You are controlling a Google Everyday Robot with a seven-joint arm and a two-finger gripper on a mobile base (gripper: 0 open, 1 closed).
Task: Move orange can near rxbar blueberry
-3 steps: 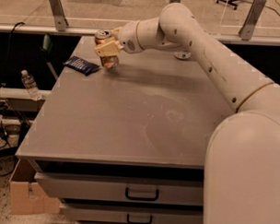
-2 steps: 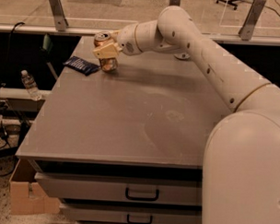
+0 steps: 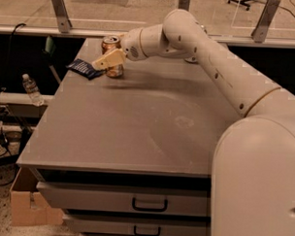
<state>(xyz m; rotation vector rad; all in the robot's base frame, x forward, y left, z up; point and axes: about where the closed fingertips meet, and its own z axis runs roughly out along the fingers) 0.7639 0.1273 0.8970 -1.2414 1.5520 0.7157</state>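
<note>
The orange can [image 3: 112, 70] stands upright at the far left of the grey table [image 3: 137, 134], its base on or just above the surface. My gripper [image 3: 110, 56] reaches in from the right and is open around the can, with one tan finger [image 3: 107, 60] crossing its front; the other finger is hidden behind it. The rxbar blueberry [image 3: 83, 68], a flat dark navy wrapper, lies just left of the can, close to the table's left edge and nearly touching the can's base.
My white arm [image 3: 222, 69] spans the table's back right. A metal railing [image 3: 59, 12] runs behind the table. A water bottle [image 3: 31, 89] and cables sit off the left edge. Drawers [image 3: 149, 203] are below the front edge, with a cardboard box [image 3: 25, 203] on the floor.
My gripper has opened around the orange can, come down slightly and shifted a touch left, toward the blue bar. The bar has not moved.
</note>
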